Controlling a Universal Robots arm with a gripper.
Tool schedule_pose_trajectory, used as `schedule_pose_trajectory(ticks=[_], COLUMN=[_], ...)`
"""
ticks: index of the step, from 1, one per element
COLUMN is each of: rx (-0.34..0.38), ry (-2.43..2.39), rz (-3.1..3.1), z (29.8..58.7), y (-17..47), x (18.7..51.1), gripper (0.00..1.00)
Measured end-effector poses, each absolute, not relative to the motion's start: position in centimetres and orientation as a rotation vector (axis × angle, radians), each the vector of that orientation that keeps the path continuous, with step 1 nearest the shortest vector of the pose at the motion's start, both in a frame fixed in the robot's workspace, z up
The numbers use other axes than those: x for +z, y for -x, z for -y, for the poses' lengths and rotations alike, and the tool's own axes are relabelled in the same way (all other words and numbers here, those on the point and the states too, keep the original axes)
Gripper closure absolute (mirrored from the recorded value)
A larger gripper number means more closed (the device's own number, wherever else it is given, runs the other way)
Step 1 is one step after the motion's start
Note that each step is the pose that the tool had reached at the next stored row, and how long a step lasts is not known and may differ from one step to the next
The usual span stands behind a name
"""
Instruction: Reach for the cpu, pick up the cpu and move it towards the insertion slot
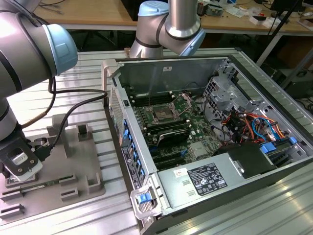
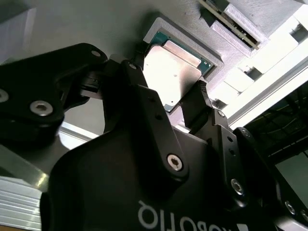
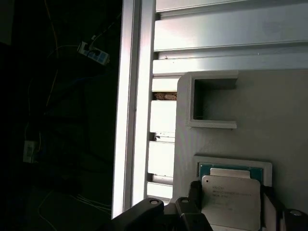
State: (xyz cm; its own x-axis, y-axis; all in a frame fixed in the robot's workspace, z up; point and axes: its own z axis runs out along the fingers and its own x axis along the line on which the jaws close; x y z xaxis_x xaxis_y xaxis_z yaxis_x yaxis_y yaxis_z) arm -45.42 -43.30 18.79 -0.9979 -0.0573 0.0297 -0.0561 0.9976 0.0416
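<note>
The cpu (image 2: 171, 72), a flat silvery square with a thin green rim, lies at a square pocket of the grey fixture tray (image 2: 219, 60). In the first wrist view the cpu (image 3: 231, 199) shows the same way. My gripper (image 2: 168, 77) has its two black fingers (image 2: 197, 98) against opposite edges of the chip, closing on it. The chip is not lifted clear of the pocket. In the exterior view the arm's wrist (image 1: 19, 164) hangs low over the tray (image 1: 73, 176) at the view's left. The insertion slot (image 1: 163, 116) is on the motherboard inside the open computer case.
The case's upright side wall (image 1: 124, 142) stands between the tray and the motherboard. Black memory slots (image 1: 168, 132), cables (image 1: 244, 125) and a power supply (image 1: 205, 178) crowd the case. A black cable (image 1: 73, 110) runs from the wrist. A second arm's base (image 1: 168, 24) rises behind the case.
</note>
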Motion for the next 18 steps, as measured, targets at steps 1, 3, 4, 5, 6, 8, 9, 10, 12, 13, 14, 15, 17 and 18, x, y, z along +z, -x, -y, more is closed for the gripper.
schedule_pose_trajectory(ticks=[1, 3, 4, 5, 6, 8, 9, 10, 12, 13, 14, 15, 17, 18], rx=[-0.063, -0.063, -0.062, -0.059, -0.052, -0.048, -0.048, -0.048, -0.048, -0.048, -0.048, -0.048, -0.048, -0.048], ry=[-0.088, -0.088, -0.088, -0.089, -0.088, -0.088, -0.088, -0.088, -0.088, -0.088, -0.088, -0.088, -0.088, -0.088], rz=[3.109, 3.109, 3.109, 3.110, 3.109, 3.109, 3.109, 3.109, 3.109, 3.109, 3.109, 3.109, 3.109, 3.109], z=[43.3, 43.3, 43.3, 43.3, 43.3, 43.3, 43.3, 43.3, 43.3, 43.3, 43.3, 43.3, 43.3, 43.3], y=[45.4, 45.4, 45.4, 45.4, 45.4, 45.4, 45.4, 45.4, 45.4, 45.4, 45.4, 45.4, 45.4, 45.4], x=[18.8, 18.8, 18.8, 18.9, 19.3, 19.8, 20.3, 20.5, 20.8, 20.8, 20.8, 20.8, 20.8, 20.8], gripper=[0.45, 0.45, 0.45, 0.45, 0.45, 0.45, 0.45, 0.45, 0.45, 0.45, 0.45, 0.45, 0.45, 0.45])
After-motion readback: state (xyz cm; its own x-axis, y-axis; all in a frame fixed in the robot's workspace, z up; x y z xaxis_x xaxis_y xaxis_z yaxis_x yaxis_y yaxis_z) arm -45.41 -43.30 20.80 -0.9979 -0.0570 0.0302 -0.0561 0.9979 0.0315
